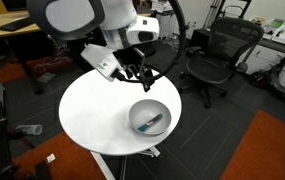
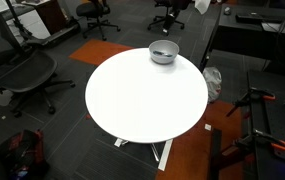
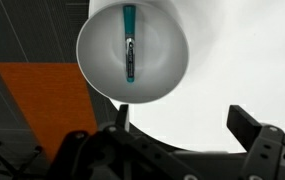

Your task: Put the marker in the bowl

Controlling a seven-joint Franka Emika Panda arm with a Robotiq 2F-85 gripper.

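While hand (image 3: 182, 126) gapes, marker (image 3: 130, 45) lies apart.

The marker (image 3: 129, 45) is showing teal and black, the bowl (image 3: 97, 50) pale grey, the table (image 3: 217, 80) white, and the carpet patch (image 3: 42, 100) orange.

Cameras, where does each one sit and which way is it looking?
In an exterior view: close beside the arm, looking down at the white table and bowl; the arm and fingers show.
In an exterior view: farther back and high, looking across the table to the bowl at its far edge; the gripper shows at the top edge.
Wrist view: above the bowl, looking down at the marker inside; open fingers show at the bottom.
Shared: all three see the bowl.
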